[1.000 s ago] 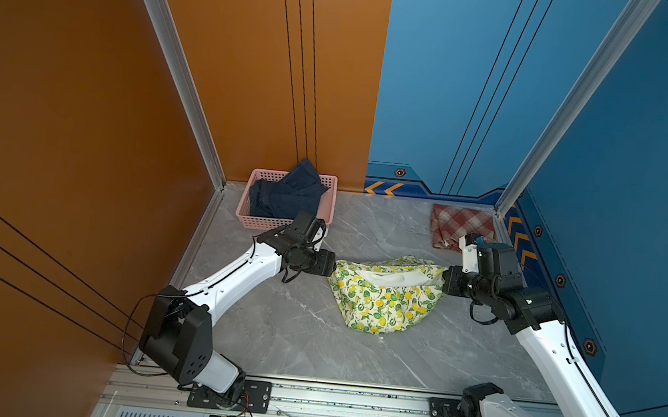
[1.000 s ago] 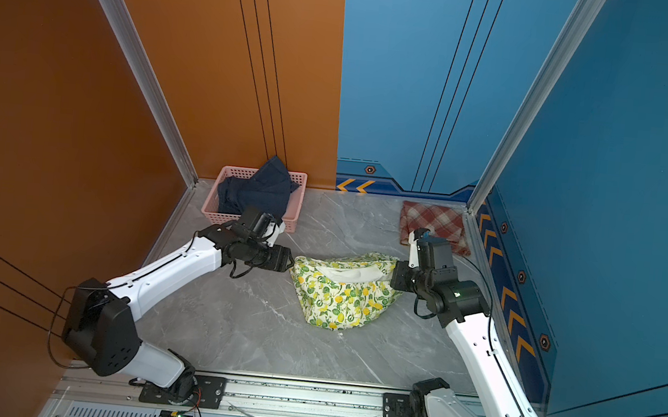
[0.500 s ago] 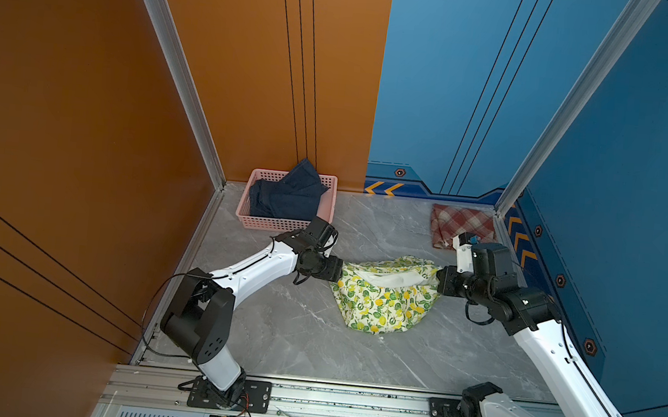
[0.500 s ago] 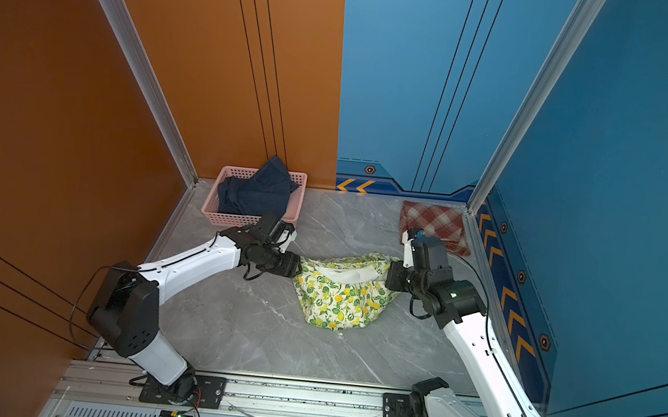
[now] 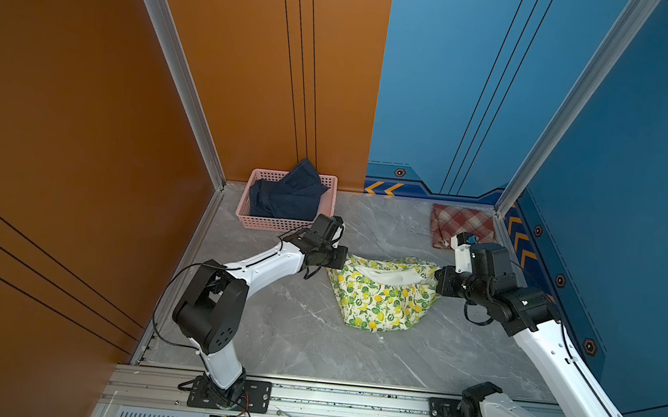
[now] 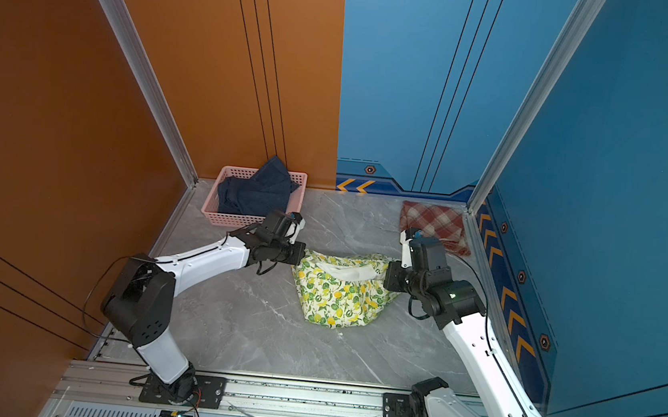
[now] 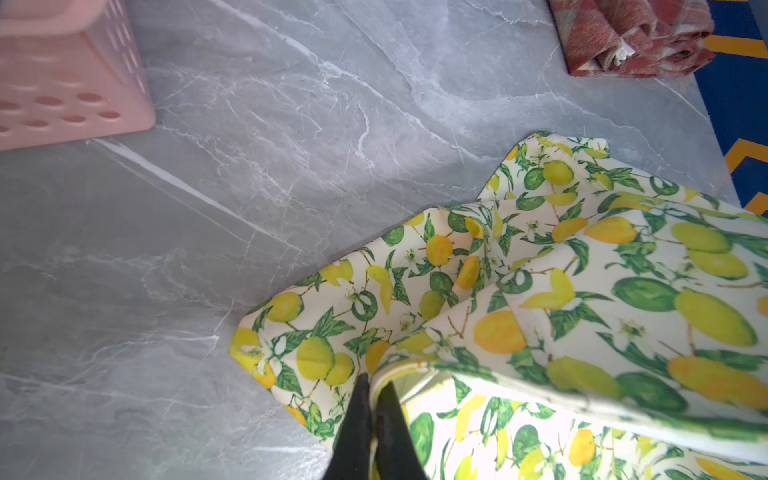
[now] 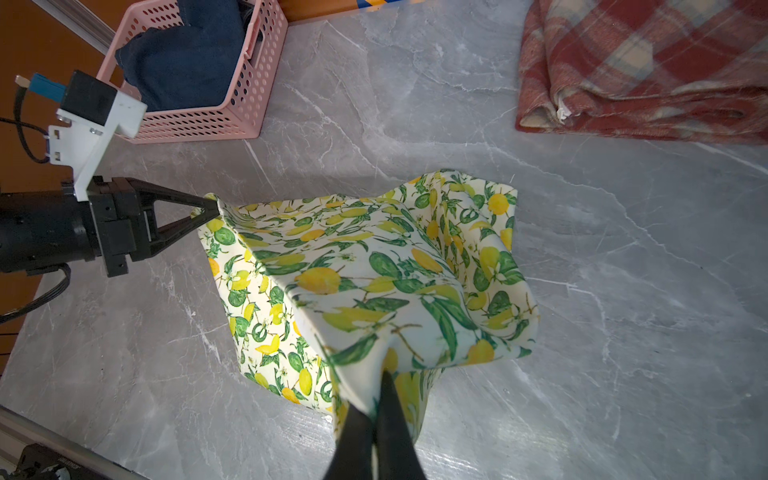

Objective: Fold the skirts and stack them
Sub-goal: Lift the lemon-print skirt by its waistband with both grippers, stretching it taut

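Lemon skirt (image 5: 382, 302) strung between left claw (image 7: 376, 390) and right claw (image 8: 380, 386), probably by waistband.

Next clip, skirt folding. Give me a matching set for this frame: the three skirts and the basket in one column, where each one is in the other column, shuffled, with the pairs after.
Column 1
1. lemon-print skirt
2. denim skirt
3. plaid skirt
4. pink basket

Column 2
A. stands in the far left corner of the table
B. lies folded in the far right corner of the table
C. pinched at opposite ends by the left claw and the right claw
D. bunched inside the pink basket

Pairs: 1-C, 2-D, 3-B, 4-A
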You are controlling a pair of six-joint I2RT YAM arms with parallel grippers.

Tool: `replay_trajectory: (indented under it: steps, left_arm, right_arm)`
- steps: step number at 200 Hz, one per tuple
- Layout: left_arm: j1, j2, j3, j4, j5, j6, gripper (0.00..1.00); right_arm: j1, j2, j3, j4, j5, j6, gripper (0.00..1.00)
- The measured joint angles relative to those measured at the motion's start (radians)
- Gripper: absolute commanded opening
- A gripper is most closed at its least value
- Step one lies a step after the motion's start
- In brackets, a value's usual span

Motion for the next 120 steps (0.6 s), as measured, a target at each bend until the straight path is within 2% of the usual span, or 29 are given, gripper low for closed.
replay_trajectory:
  steps: [29,68,95,120]
  left_arm:
    - [0.013,-0.208,0.012,-0.079,0.001,0.031,0.0]
    - [0.053,-0.539,0.108,-0.15,0.047,0.085,0.0]
    - [0.023,-0.613,0.135,-0.169,0.091,0.098,0.0]
    - [0.011,-0.585,0.127,-0.217,0.087,0.098,0.0]
  right_arm:
    - [-0.013,-0.01,0.089,-0.044,0.025,-0.012,0.0]
    - [-0.14,-0.073,0.304,-0.089,-0.013,-0.03,0.0]
    - [-0.16,-0.069,0.382,-0.095,-0.064,-0.028,0.0]
    - [-0.132,-0.023,0.384,-0.134,-0.063,-0.026,0.0]
